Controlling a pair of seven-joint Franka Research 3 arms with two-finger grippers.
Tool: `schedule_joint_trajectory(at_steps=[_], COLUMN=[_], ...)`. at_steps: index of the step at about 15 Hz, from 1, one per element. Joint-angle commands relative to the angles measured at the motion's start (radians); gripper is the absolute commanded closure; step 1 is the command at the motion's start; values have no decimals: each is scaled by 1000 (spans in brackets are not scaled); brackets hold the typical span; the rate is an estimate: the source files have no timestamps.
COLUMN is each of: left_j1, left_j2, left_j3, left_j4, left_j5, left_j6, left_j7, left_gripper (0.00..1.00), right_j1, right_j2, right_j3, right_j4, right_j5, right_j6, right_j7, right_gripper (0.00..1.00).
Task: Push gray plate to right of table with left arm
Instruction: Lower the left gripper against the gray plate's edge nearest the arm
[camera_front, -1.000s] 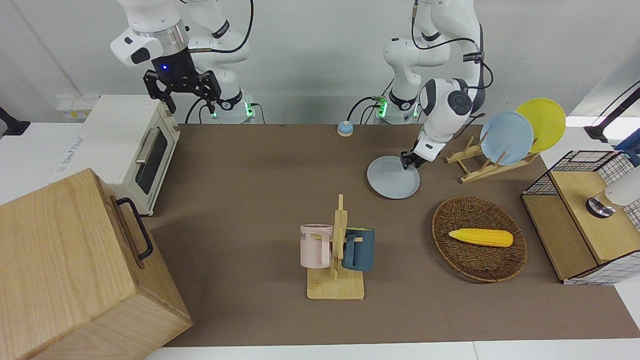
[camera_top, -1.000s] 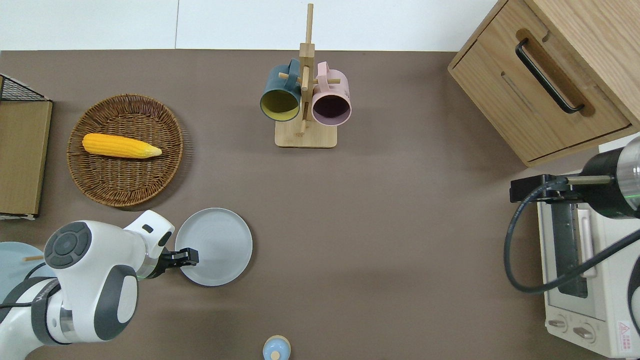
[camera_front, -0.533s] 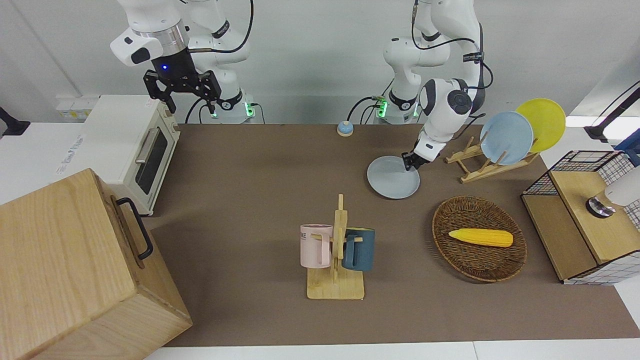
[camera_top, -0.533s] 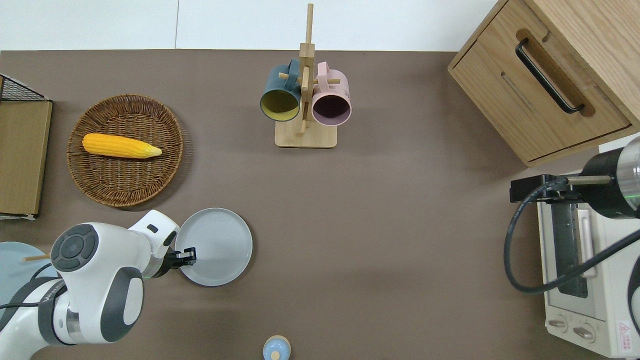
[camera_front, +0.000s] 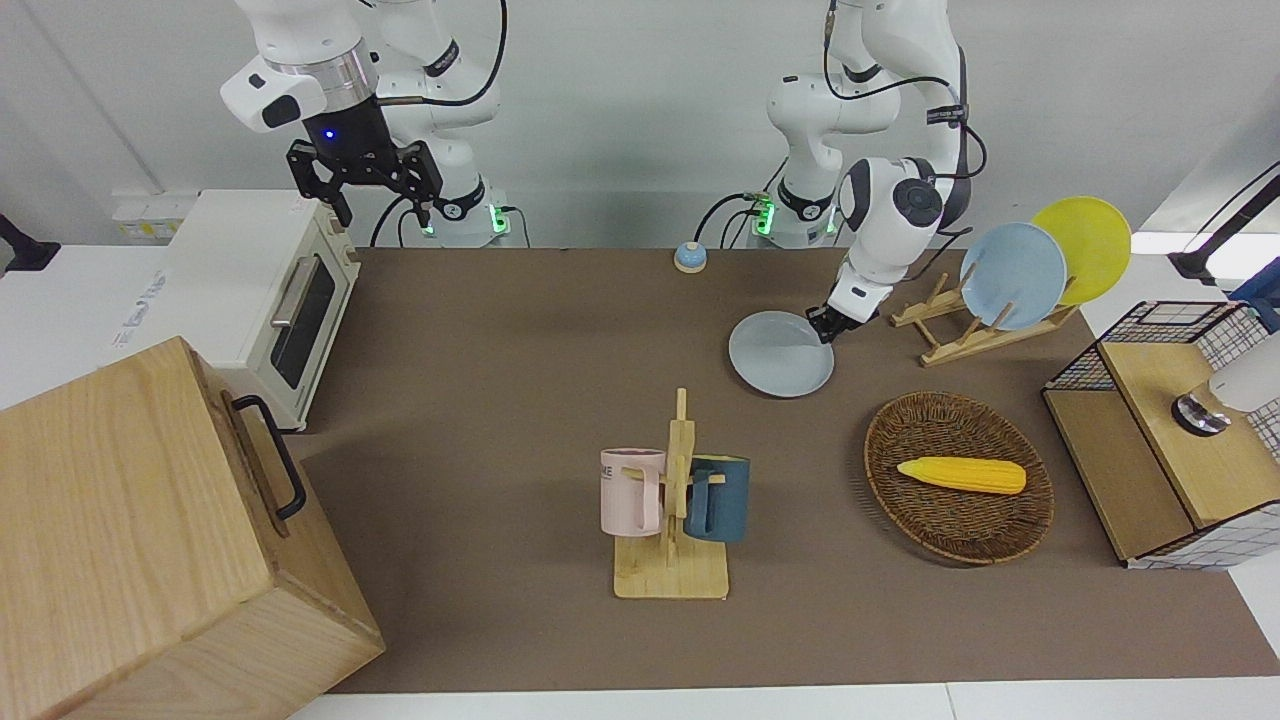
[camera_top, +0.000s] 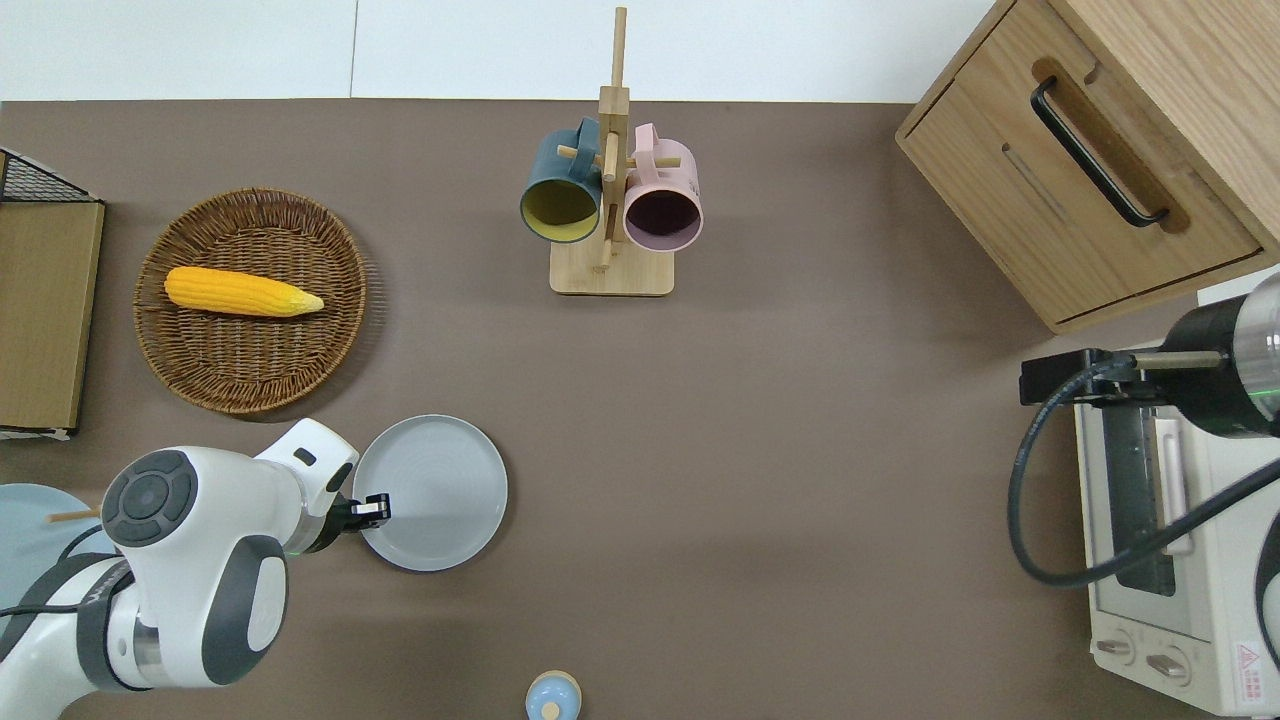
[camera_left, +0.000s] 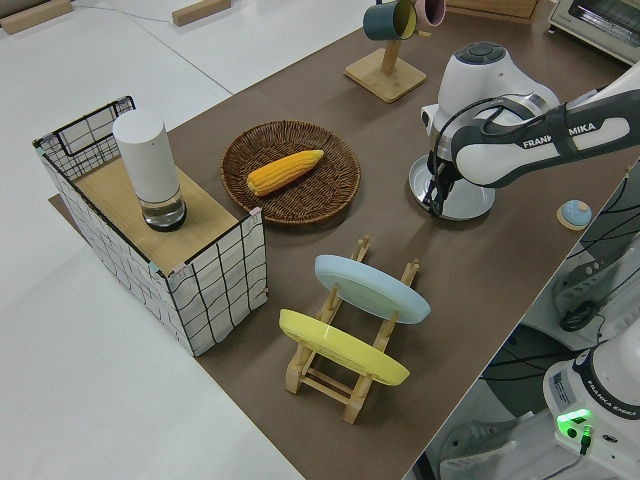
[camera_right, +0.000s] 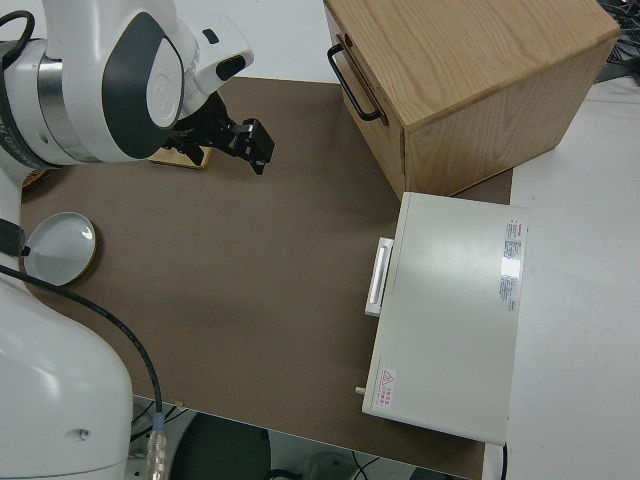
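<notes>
Brown and matte, the worktop (camera_top: 800, 420) runs out white-edged toward the toaster oven (camera_front: 262, 290) at the right arm's end. My left jaws (camera_top: 372, 508) – closed narrow, it seems – press the gray plate (camera_top: 435, 493) at its rim, beside the wicker basket (camera_top: 250, 300). It has slid slightly toward the right arm's end since a second ago – the push is barely begun. My right jaws (camera_front: 366, 175) hang wide, parked.
</notes>
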Motion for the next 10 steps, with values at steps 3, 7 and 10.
schedule_joint_trajectory(at_steps=[3, 7, 10], left_j1=[6, 11, 10], left_j2=[-4, -4, 4], left_j3=[1, 1, 0], left_j4=[-26, -26, -24], left_j5=[20, 20, 20], left_j6=[34, 37, 43], left_j7=[8, 5, -7], left_gripper=[1000, 1000, 1000], right_j1=[6, 6, 6], right_j2=[6, 6, 6], right_j3=[-5, -5, -5], right_j4=[10, 10, 10], right_j5=[0, 0, 0], right_j6=[-11, -11, -11], right_j7=[-2, -2, -2], right_gripper=[5, 5, 5])
